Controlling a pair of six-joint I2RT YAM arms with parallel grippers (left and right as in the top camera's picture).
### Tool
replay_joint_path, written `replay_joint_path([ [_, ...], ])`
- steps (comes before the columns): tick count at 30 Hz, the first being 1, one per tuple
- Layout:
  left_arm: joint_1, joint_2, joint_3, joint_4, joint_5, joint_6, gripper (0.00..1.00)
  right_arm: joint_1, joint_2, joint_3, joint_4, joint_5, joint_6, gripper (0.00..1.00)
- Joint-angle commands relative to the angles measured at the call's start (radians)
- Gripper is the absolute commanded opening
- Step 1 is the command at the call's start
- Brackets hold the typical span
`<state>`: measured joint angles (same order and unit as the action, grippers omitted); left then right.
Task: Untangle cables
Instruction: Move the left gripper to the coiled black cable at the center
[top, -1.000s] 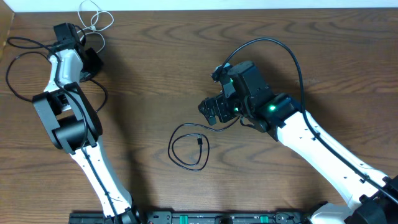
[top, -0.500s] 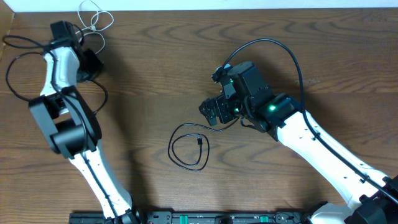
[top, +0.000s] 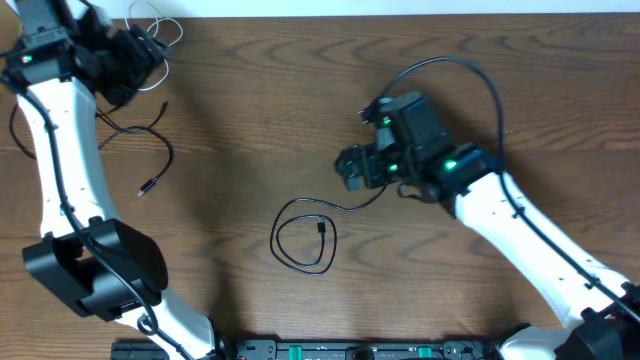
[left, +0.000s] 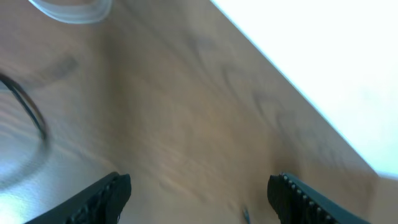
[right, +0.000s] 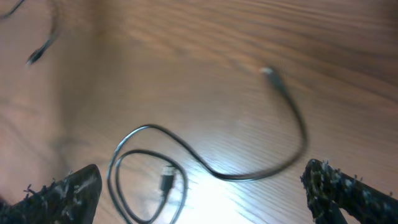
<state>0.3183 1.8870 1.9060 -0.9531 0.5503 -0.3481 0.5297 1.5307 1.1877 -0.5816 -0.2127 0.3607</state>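
The left pincer (left: 199, 183) and right pincer (right: 202, 171) gape empty over the worktop (top: 240, 120), a coiled black cable (top: 275, 240) lying centre-frame.

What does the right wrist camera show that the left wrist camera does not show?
Only the right wrist view shows the coiled black cable, its tail curving to a plug. Only the left wrist view shows the white cable, a blurred dark cord and the pale surface beyond the table edge. Both show the wooden table and an open, empty gripper: the right gripper and the left gripper.
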Motion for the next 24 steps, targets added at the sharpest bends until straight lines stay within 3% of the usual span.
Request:
replay_joint_path([
  [1,-0.072,0.021,-0.014,-0.094,0.093,0.021,0.77,-0.088,0.003,-0.006,-0.042,0.004,0.056,0.99],
  [6,-0.187,0.021,-0.066,-0.174,0.072,0.126,0.77,-0.2,0.003,-0.006,-0.121,-0.004,0.066,0.99],
  [14,-0.389,0.021,-0.195,-0.239,-0.151,0.13,0.77,-0.269,0.003,-0.006,-0.204,-0.002,0.065,0.99],
  [15,-0.408,0.021,-0.208,-0.248,-0.164,0.13,0.7,-0.272,0.003,-0.006,-0.203,-0.001,0.065,0.99],
  [24,-0.486,0.006,-0.217,-0.369,-0.17,0.183,0.67,-0.347,0.003,-0.006,-0.204,0.008,0.065,0.99],
])
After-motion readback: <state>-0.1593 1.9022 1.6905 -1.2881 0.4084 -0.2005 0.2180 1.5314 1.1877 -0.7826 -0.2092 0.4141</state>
